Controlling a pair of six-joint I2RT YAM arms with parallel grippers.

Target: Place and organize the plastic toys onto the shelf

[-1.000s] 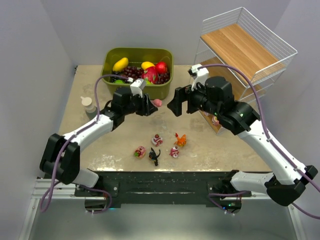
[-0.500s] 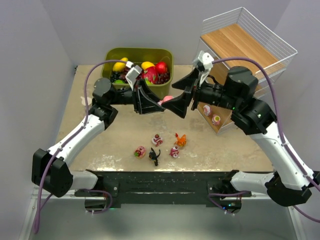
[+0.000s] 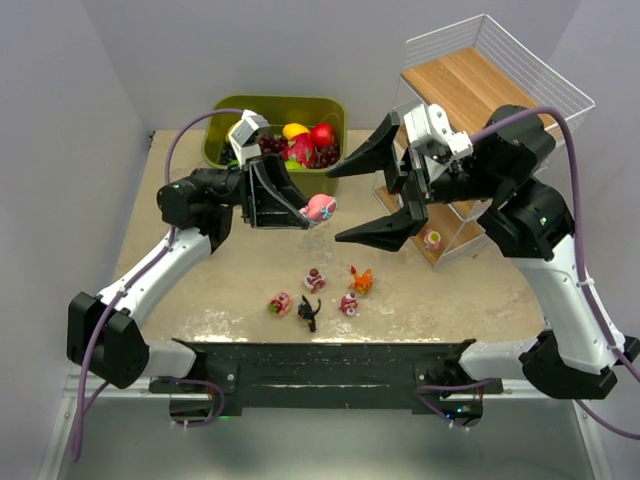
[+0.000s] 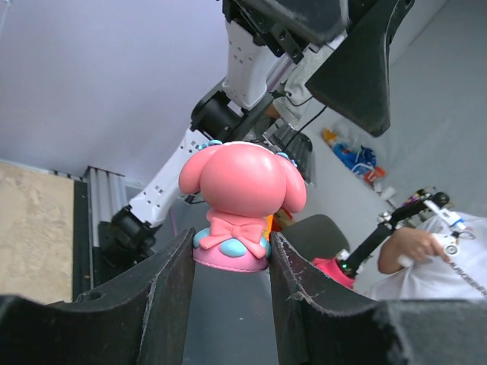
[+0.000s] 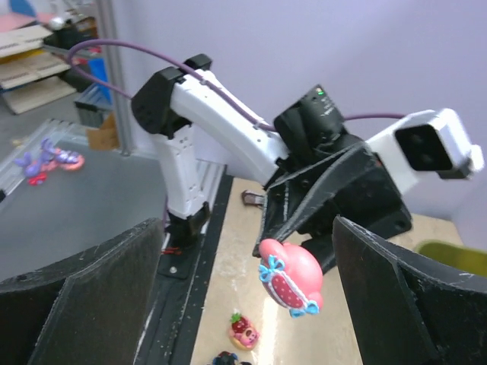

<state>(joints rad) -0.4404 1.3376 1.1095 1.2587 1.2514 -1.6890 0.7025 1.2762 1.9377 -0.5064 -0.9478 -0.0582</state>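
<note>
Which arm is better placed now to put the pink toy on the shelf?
Right. The right gripper is open, faces the pink toy held up by the left gripper, and its arm stands beside the shelf. The left arm is farther from it, so a handover seems likely.

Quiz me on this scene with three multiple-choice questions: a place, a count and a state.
1. Where is the pink bow figurine?
A) in the right gripper
B) in the left gripper
C) on the table

2. How many small toys lie on the table?
A) two
B) five
C) nine

3. The right gripper is:
A) shut on a toy
B) shut, empty
C) wide open

Answers: B, the left gripper clamps the figurine's base in mid-air. B, five sit between the arms. C, it gapes wide and grips nothing.
</note>
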